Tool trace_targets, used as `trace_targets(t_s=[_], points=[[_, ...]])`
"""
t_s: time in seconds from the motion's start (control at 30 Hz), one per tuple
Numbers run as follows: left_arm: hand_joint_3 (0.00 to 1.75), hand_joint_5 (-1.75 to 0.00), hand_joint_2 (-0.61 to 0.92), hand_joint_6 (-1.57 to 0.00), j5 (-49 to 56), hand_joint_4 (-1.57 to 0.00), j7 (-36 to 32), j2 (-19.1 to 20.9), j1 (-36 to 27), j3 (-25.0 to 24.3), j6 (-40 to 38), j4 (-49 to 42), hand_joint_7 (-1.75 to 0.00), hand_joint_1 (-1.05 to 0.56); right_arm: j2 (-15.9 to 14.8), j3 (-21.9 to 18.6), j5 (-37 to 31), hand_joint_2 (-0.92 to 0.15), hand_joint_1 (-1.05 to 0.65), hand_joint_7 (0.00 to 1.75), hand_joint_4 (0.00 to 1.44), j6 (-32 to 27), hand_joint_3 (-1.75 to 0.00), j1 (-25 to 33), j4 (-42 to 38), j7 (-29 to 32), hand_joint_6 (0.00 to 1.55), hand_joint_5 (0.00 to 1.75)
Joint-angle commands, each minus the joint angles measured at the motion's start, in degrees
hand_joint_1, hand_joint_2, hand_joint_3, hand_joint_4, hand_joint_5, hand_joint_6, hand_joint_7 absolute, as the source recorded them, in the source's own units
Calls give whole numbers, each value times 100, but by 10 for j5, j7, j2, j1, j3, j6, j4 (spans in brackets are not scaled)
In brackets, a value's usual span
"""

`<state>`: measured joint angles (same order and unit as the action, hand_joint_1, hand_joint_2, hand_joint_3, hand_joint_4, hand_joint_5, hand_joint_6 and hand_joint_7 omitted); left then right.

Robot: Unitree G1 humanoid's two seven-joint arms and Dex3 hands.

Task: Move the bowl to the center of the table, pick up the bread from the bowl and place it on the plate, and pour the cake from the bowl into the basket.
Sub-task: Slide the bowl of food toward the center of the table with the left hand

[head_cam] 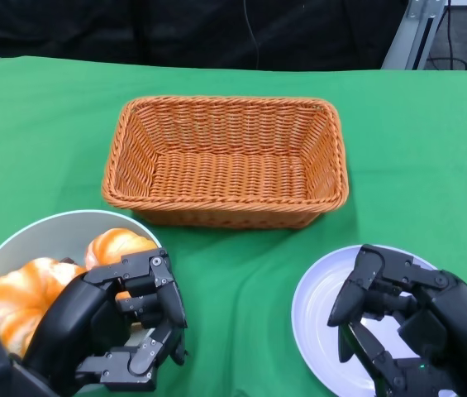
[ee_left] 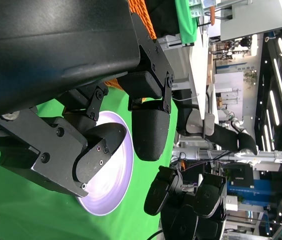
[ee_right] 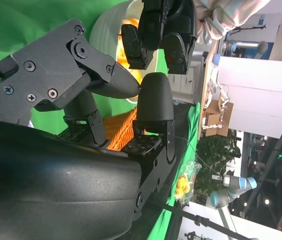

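The left hand (head_cam: 121,327), at the lower left of the head view, has its fingers curled loosely with nothing between them; they hang over the near right rim of the grey bowl (head_cam: 47,227) without clearly gripping it. The bowl sits just behind and left of those fingers, partly cut by the frame's left edge, with two orange-and-white pieces in it, the bread (head_cam: 22,302) and the cake (head_cam: 117,246); which is which I cannot tell. The right hand (head_cam: 402,318), at the lower right, hovers with fingers closed and empty over the white plate (head_cam: 312,310). The wicker basket (head_cam: 225,161) lies at upper centre, long axis left to right. The left hand is plainly nearer the bowl, so I judge it should shift the bowl rightward toward the bare green cloth (head_cam: 241,281) between bowl and plate.
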<state>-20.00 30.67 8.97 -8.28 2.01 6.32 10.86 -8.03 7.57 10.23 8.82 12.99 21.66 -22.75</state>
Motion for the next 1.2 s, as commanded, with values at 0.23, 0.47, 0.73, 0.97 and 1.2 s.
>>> trace_targets(t_s=[0.23,0.47,0.73,0.97,1.2], points=[[121,-167,52,-75,9,-79,-7,5,4,-3,-1,0,-144,-3,-7,-5,2,-58,-14,142,73,-6,-111,-3,2,5,65,167],[122,-167,52,-74,10,-78,-2,2,5,-3,9,-10,-145,-3,-8,-5,0,-59,-14,139,72,-4,-108,0,-1,5,65,165],[120,-166,54,-73,13,-78,4,1,7,-1,22,-20,-145,-4,-7,-6,3,-59,-15,139,72,-3,-107,4,-3,5,66,166],[124,-167,52,-73,11,-77,5,-1,8,0,31,-26,-147,-3,-4,-6,7,-59,-14,139,72,-3,-107,9,-1,6,66,167],[113,-162,55,-74,8,-78,-3,2,6,-9,27,-15,-142,-7,-1,-5,3,-57,-14,140,72,3,-108,9,-7,11,66,167]])
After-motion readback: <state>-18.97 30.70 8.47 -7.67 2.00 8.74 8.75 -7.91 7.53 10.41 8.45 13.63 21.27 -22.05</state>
